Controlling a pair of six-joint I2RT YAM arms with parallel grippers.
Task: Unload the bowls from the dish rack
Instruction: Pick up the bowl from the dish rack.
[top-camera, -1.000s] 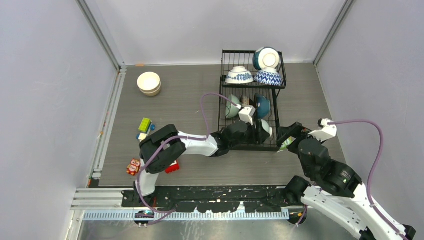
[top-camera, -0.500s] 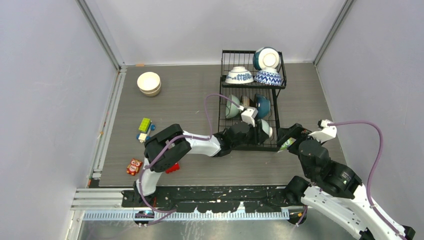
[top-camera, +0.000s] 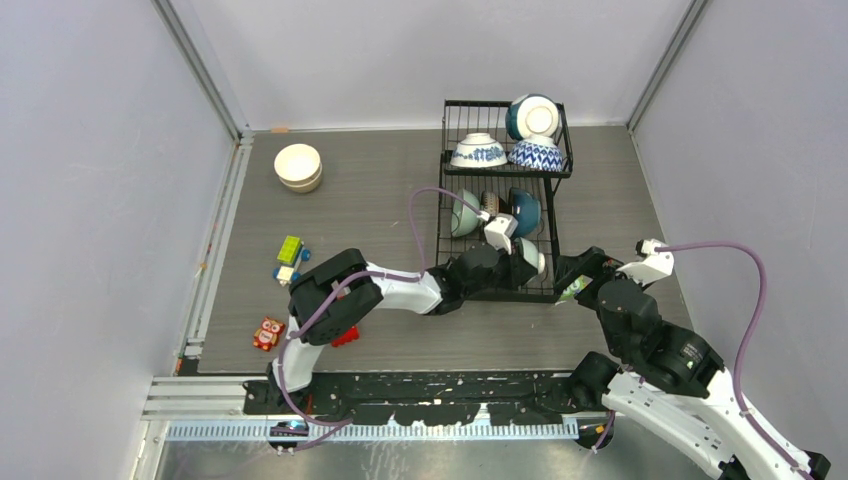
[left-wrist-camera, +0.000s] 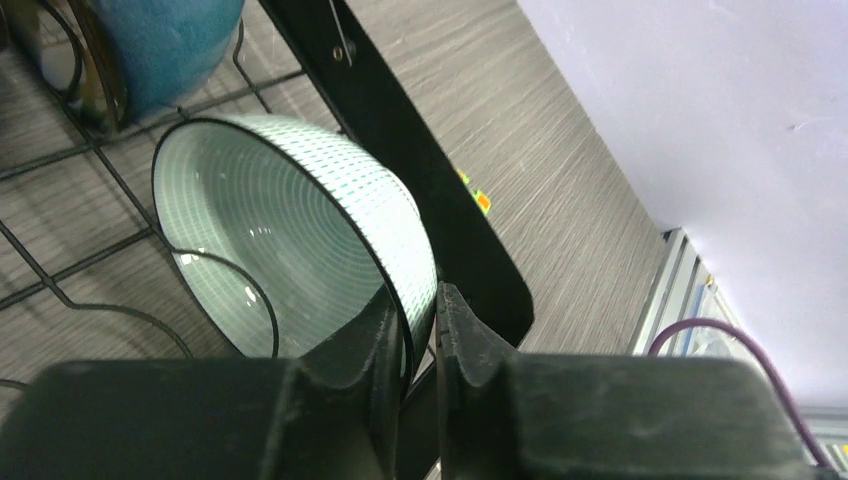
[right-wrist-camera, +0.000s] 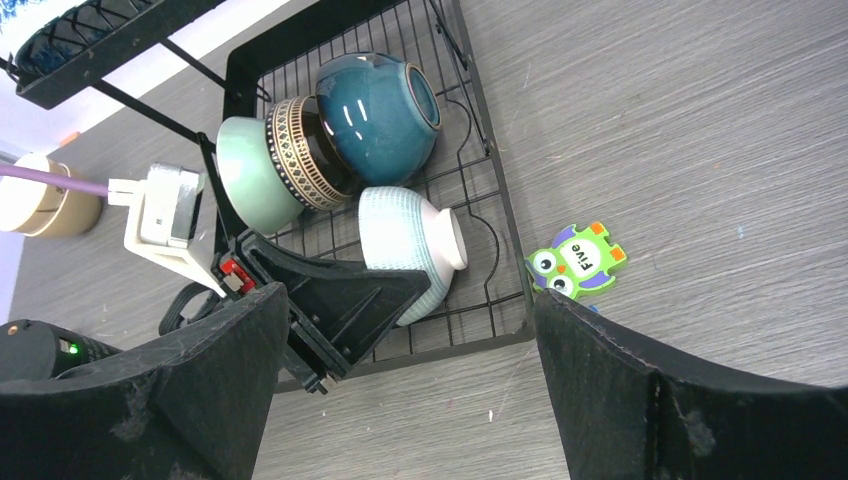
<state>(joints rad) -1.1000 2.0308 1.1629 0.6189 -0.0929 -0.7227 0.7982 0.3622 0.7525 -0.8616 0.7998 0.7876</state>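
- Gripping the rim of the pale green ribbed bowl (left-wrist-camera: 290, 240): the left gripper (left-wrist-camera: 420, 322) has one finger inside the bowl and one outside, with the jaws pressed together on the rim.
- That bowl stands on edge in a near slot of the dish rack (top-camera: 447, 215), lower tier, with its opening turned toward the left wrist camera.
- The right gripper (right-wrist-camera: 408, 300) hovers off the rack's near right corner, jaws wide apart, nothing between them.
- Lower tier, farther back: a mint bowl (right-wrist-camera: 250, 175), a brown banded bowl (right-wrist-camera: 305, 140) and a dark teal bowl (right-wrist-camera: 375, 105), on edge and nested together.
- Upper basket: two blue-and-white bowls (top-camera: 478, 152) side by side, with a teal-rimmed bowl (top-camera: 533, 115) behind them.
- Cream bowls (top-camera: 298, 166) sit stacked on the table (top-camera: 380, 190), far left, well apart from the rack.
- A green owl toy (right-wrist-camera: 575, 260) lies just beside the rack's near right corner.
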